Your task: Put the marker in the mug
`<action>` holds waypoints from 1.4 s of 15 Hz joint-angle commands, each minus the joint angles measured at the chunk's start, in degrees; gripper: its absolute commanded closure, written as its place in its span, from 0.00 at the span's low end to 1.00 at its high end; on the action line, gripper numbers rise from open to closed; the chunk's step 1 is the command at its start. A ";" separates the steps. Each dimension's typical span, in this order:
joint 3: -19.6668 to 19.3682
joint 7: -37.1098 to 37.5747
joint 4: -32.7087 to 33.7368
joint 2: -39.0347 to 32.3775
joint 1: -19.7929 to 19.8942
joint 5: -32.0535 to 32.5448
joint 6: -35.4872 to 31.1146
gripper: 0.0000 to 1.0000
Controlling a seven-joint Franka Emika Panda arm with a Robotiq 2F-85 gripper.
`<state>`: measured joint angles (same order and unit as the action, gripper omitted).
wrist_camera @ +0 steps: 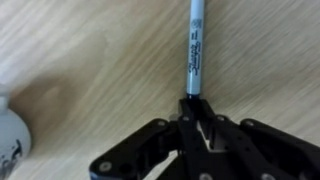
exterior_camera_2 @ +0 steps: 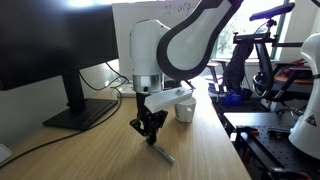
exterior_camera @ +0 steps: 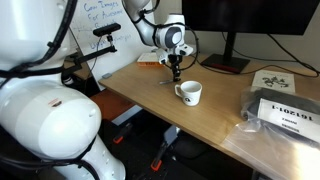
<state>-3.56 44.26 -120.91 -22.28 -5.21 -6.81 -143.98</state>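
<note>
The marker (wrist_camera: pixel 196 45) is a slim grey and dark pen. My gripper (wrist_camera: pixel 196 118) is shut on its dark end, and the rest sticks out over the wooden table. In an exterior view the marker (exterior_camera_2: pixel 162 150) slants down from the gripper (exterior_camera_2: pixel 150 126) toward the table top. The white mug (exterior_camera: pixel 189 93) stands upright on the table just beside and below the gripper (exterior_camera: pixel 175 72). It also shows behind the gripper in an exterior view (exterior_camera_2: pixel 185 110) and at the left edge of the wrist view (wrist_camera: pixel 8 135).
A monitor on a black stand (exterior_camera: pixel 225 63) is at the back of the table and also shows in an exterior view (exterior_camera_2: pixel 50 50). A black bag with a white label (exterior_camera: pixel 285 112) and a printed sheet (exterior_camera: pixel 275 80) lie at one end. A flat orange object (exterior_camera: pixel 147 62) lies behind the gripper.
</note>
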 commanded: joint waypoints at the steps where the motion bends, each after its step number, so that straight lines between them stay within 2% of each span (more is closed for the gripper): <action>1: -6.36 10.00 -0.52 2.80 -5.37 8.60 3.03 0.96; 4: -11.18 22.77 -0.56 5.76 -7.95 20.68 4.70 0.96; 7: -12.55 36.64 -0.28 9.83 -8.76 34.49 9.17 0.96; 11: -8.38 53.05 -0.25 13.75 -7.15 50.65 19.08 0.96; 14: -4.56 62.87 -0.58 14.60 -5.97 58.95 28.24 0.96; 17: -1.55 70.88 -0.67 14.17 -5.06 63.75 38.14 0.96; 21: 1.58 78.56 -0.20 13.15 -4.56 65.48 52.67 0.96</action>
<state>-4.58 117.54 -121.43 -8.56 -10.84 57.07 -99.34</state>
